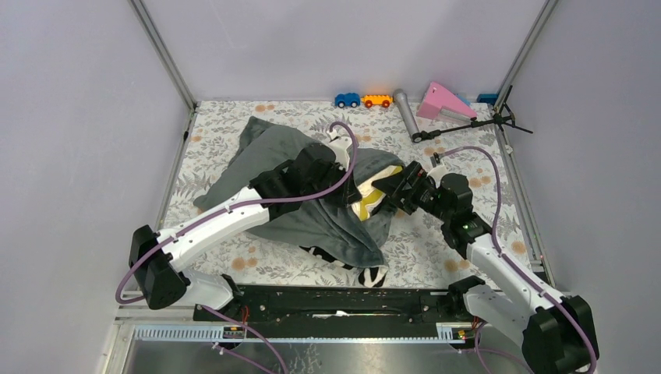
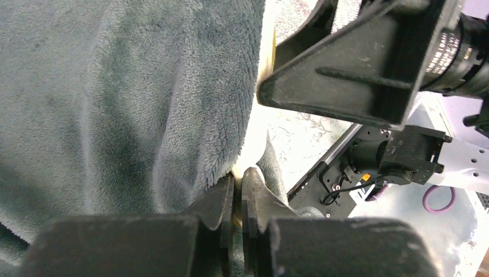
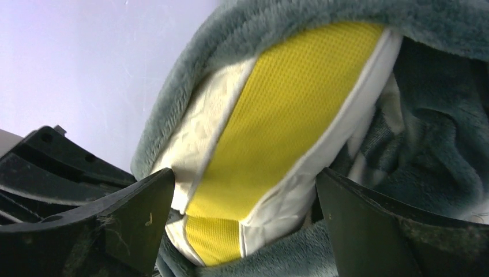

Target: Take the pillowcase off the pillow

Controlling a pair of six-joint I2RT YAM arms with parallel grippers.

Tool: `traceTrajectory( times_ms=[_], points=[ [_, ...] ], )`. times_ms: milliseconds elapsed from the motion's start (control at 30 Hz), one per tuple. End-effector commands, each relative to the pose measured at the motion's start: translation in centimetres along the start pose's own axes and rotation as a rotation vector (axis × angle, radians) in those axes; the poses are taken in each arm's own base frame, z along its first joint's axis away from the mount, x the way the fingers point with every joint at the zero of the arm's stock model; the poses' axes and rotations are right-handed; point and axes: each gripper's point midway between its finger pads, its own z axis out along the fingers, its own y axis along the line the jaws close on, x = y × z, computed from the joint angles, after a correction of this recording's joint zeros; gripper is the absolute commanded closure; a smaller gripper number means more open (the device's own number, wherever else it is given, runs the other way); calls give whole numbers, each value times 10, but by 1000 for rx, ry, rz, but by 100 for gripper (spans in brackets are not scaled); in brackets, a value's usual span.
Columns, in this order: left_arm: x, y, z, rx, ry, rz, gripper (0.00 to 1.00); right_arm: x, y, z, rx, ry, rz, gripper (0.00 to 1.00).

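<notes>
Pillow [image 3: 282, 133] yellow end facing spread right hand [image 3: 245, 180].

One pillowcase [image 1: 343, 226], one pillow [image 1: 368, 204] (mostly covered), two toy cars [image 1: 348, 100] [image 1: 376, 100], one grey cylinder [image 1: 405, 111], one pink wedge [image 1: 443, 101]

Right gripper [image 3: 245, 179] spread wide, pillow [image 3: 230, 138] end between the fingers [image 3: 132, 213].
The pillow's cream corner with its yellow mesh band [image 3: 288, 109] pokes out of the grey-green plush pillowcase [image 3: 444, 150], which wraps it above, right and below. One black finger sits on each side of the exposed end; contact can't be told. Plain lilac wall [image 3: 69, 57] behind, upper left.
</notes>
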Motion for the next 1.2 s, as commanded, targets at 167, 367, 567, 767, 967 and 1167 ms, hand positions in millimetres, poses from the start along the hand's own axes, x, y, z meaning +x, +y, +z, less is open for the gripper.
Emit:
traceTrajectory(
  times_ms=[167,367,567,767,967,1167],
  points=[
    [-31,-70,-20,350,-88,53,100,-2,29,16,-117,31,33,16],
    [-10,-36,-20,131,-29,74,66,-3,25,23,-108,34,44,100],
    [47,25,-29,-311,121,120,40,-7,35,25,-132,36,16,100],
    [77,60,-34,-456,143,70,35,-7,36,29,-141,44,16,100],
    [106,67,-24,-324,200,1,64,-13,33,24,-98,7,-22,100],
    [118,95,-36,-373,179,-75,88,-31,26,14,-11,-90,-58,100]
  ],
)
